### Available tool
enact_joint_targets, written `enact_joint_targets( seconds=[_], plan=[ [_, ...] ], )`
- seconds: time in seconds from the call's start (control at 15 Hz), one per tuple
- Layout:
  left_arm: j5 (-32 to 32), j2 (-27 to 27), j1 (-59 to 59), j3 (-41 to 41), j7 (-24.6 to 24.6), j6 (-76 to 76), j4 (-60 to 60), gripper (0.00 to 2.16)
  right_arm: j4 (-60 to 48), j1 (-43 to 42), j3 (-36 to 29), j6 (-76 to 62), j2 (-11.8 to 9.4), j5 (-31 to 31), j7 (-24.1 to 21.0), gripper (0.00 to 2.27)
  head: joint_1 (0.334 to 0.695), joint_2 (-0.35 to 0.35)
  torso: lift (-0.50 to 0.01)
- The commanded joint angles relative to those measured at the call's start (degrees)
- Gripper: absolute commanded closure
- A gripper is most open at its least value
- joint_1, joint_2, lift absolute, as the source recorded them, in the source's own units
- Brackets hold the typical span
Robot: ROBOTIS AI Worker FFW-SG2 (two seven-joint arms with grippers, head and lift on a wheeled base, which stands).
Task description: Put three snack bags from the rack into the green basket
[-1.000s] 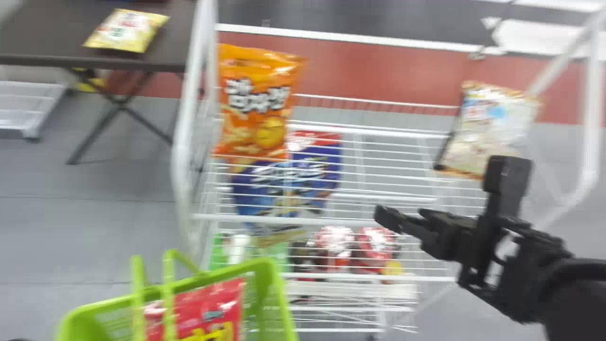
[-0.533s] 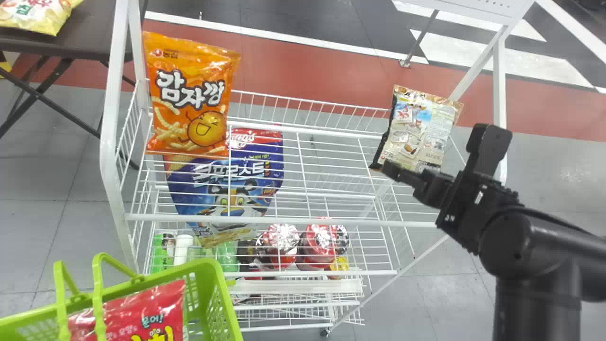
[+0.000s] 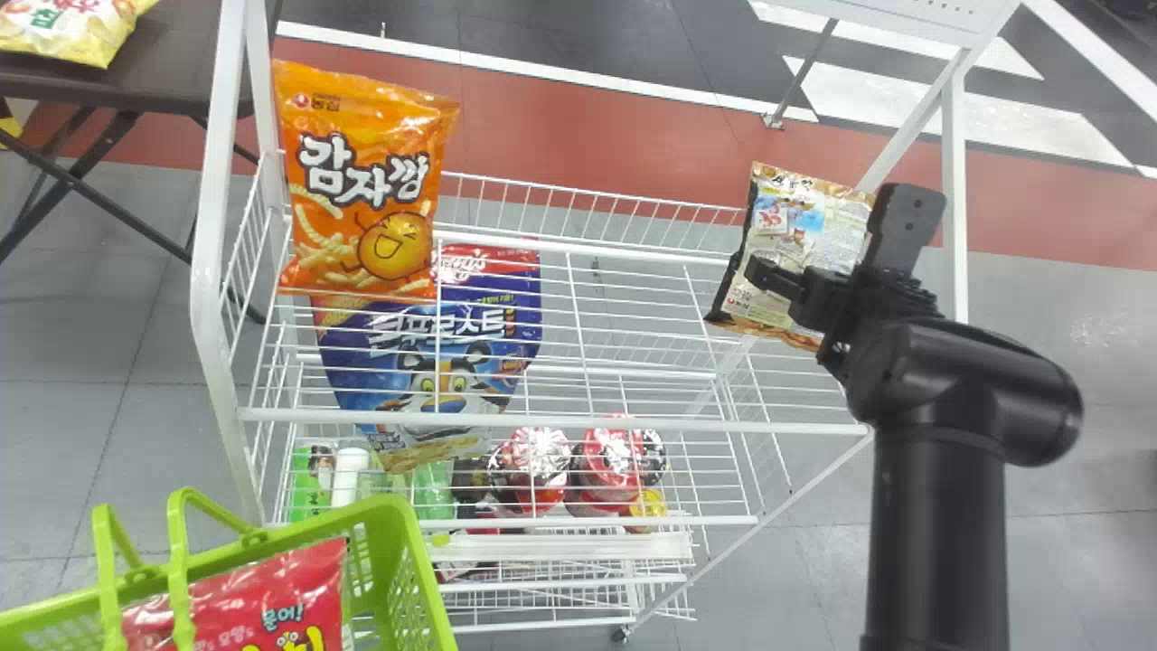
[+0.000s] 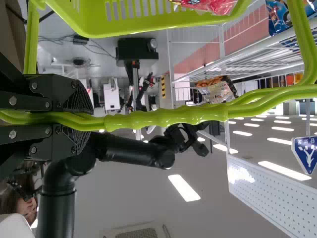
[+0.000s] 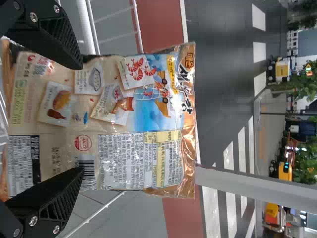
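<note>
Grey tiled floor (image 3: 90,434) runs under the white wire rack (image 3: 642,422), with a red band (image 3: 587,117) crossing behind it and dark ground with white stripes past that. At the far left, a yellow bag (image 3: 72,32) lies on a dark table (image 3: 172,54).

Three snack bags show at the rack. An orange bag (image 3: 362,190) stands upright at the left end. A blue bag (image 3: 434,362) is just beside it, lower, seen through the wires. At the right end a beige bag (image 3: 800,235) stands at a slant, its printed back showing. Two red tubs (image 3: 533,461) sit low at the near side of the rack, with a white bottle (image 3: 348,475) to their left.

The right gripper (image 3: 768,274) is at the beige bag, its fingers wide apart, with the bag stretching across the space ahead of them. Whether either finger touches it, I cannot tell.

Near left, the green basket (image 3: 418,579) has a red bag (image 3: 244,597) in it, well apart from the right gripper. The left gripper (image 4: 88,118) has its fingers clamped on the basket's handles (image 4: 163,117), which run together out from between them.
</note>
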Motion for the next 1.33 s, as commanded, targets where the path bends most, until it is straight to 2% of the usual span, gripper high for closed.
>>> enact_joint_targets(
  seconds=[0.0, 0.07, 0.13, 0.2, 0.33, 0.6, 0.67, 0.8, 0.93, 1.2, 1.27],
  plan=[
    [0.0, 0.1, 0.2, 0.3, -0.6, 0.0, 0.0, 2.15, 6.0, -3.3, 1.6, -1.8, 0.0, 4.5, -1.9, 0.42, 0.695, -0.350, 0.000],
    [0.1, 0.1, 0.3, 0.5, -0.6, 0.0, 0.0, 2.15, 6.7, -3.6, 1.7, -1.8, 0.1, 5.1, -2.0, 0.81, 0.695, -0.350, 0.000],
    [0.1, 0.1, 0.3, 0.7, -0.6, 0.0, 0.0, 2.15, 6.8, -3.5, 1.8, -1.6, 0.2, 5.1, -2.6, 1.57, 0.695, -0.350, 0.000],
    [0.1, 0.0, 0.3, 0.8, -0.6, 0.0, 0.0, 2.15, 6.7, -2.9, 1.9, -1.8, 0.3, 5.0, -5.2, 2.21, 0.695, -0.350, 0.000],
    [0.0, 0.0, 0.3, 0.7, -0.6, 0.0, 0.0, 2.15, 5.2, -0.9, 2.5, -3.9, 0.5, 4.8, -7.4, 2.25, 0.695, -0.350, 0.000],
    [0.0, 0.0, 0.2, 0.6, -0.6, 0.0, 0.0, 2.15, -2.8, 4.6, 2.1, -4.0, 0.5, 0.4, -5.8, 2.25, 0.695, -0.350, 0.000],
    [0.0, 0.0, 0.2, 0.6, -0.6, 0.0, 0.0, 2.15, -6.7, 6.6, 2.0, -3.7, 0.6, -2.0, -3.0, 2.25, 0.695, -0.350, 0.000],
    [-0.1, 0.0, 0.1, 0.6, -0.6, 0.0, 0.1, 2.15, -16.5, 12.3, 2.9, -1.9, 0.8, -6.8, -1.7, 2.25, 0.695, -0.350, 0.000],
    [-0.1, 0.0, -0.4, 0.6, -0.6, 0.0, 0.7, 2.15, -28.1, 18.0, 3.7, 8.1, 1.7, -13.3, 1.5, 2.25, 0.695, -0.350, 0.000],
    [0.0, 0.0, -1.3, 0.7, -0.6, 0.0, 1.8, 2.15, -45.6, 32.3, 13.5, 10.7, 2.3, -17.9, 4.1, 2.25, 0.695, -0.350, 0.000],
    [0.0, 0.1, -1.4, 0.8, -0.6, -0.2, 2.2, 2.15, -48.6, 35.2, 16.6, 10.7, 2.3, -17.9, 4.6, 2.25, 0.695, -0.277, 0.000]
  ],
)
